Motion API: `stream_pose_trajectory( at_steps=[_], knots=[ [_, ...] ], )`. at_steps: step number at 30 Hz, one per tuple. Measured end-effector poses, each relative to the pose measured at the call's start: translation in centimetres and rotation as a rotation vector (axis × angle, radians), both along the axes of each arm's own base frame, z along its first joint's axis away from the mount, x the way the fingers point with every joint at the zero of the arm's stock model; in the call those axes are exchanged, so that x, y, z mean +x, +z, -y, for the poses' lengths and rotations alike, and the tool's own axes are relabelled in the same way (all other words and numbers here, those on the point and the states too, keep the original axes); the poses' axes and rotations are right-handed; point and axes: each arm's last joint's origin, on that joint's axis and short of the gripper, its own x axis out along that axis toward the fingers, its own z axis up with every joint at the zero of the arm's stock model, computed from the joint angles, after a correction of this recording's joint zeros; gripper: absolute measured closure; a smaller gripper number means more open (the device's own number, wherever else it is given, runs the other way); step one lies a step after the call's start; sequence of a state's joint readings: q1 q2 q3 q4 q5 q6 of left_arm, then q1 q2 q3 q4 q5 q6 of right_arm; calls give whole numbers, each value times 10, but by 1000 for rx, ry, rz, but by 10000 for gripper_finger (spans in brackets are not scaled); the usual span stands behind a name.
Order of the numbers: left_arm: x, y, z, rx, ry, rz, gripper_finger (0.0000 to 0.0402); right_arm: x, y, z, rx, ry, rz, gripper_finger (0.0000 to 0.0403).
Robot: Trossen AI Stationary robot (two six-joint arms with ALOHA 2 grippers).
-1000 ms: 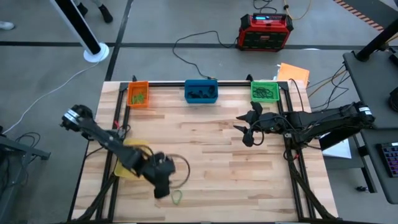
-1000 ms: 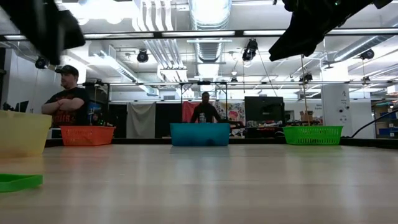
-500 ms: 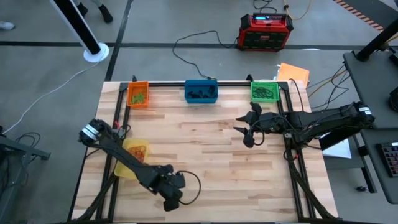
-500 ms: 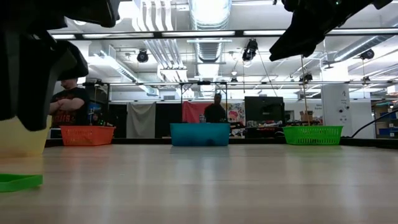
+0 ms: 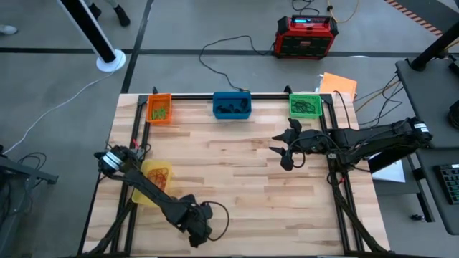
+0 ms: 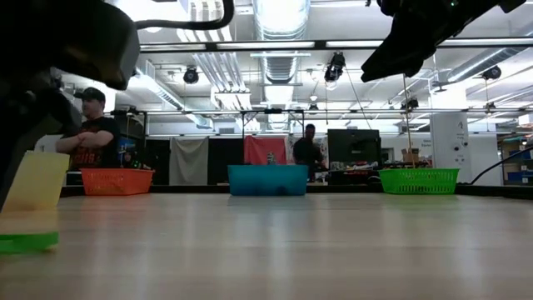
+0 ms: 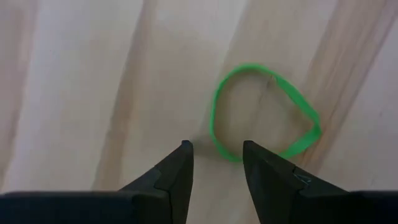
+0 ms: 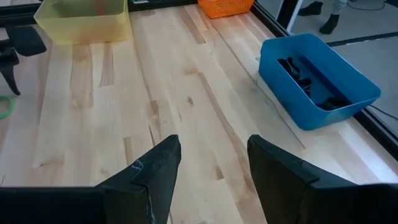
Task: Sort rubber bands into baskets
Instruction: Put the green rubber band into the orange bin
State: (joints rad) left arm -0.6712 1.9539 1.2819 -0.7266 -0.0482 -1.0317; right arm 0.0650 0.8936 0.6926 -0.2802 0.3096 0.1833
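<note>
Three baskets along the table's far edge, fourth basket near left edge, band just beyond left fingers

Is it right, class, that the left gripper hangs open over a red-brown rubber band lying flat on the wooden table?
Not quite. The thin rubber band lying flat on the wooden table is green, not red-brown, as the left wrist view shows. The rest stands: the left gripper hangs over it with its fingers apart, and the band is not yet gripped.
</note>
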Motion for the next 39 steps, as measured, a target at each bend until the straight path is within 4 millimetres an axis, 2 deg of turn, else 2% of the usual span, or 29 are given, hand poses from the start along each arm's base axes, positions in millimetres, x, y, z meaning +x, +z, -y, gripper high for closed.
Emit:
stream_pose_trajectory(
  at_steps=[7, 10, 15, 19, 23, 29, 33, 39],
  knots=[
    [1, -7, 1, 5, 0, -19, 297, 0, 0, 0, 11, -6, 3, 220],
    [1, -7, 1, 7, -1, -19, 322, 0, 0, 0, 15, -6, 3, 220],
    [1, -7, 1, 9, -11, -20, 391, 0, 0, 0, 24, -11, 6, 220],
    [1, -6, 0, 25, -19, -9, 395, 0, -1, 0, 24, -10, 4, 220],
    [0, 1, -1, 56, -47, -3, 401, -1, -3, 0, 23, -10, -4, 220],
    [2, 29, -7, 165, -105, 47, 401, -2, -10, 0, 23, -10, -23, 220],
    [2, 53, -33, 297, -68, 50, 401, -2, -11, 0, 24, -12, -25, 220],
    [-5, 89, -101, 449, 14, -2, 402, -1, -9, 0, 14, -5, 1, 220]
  ],
)
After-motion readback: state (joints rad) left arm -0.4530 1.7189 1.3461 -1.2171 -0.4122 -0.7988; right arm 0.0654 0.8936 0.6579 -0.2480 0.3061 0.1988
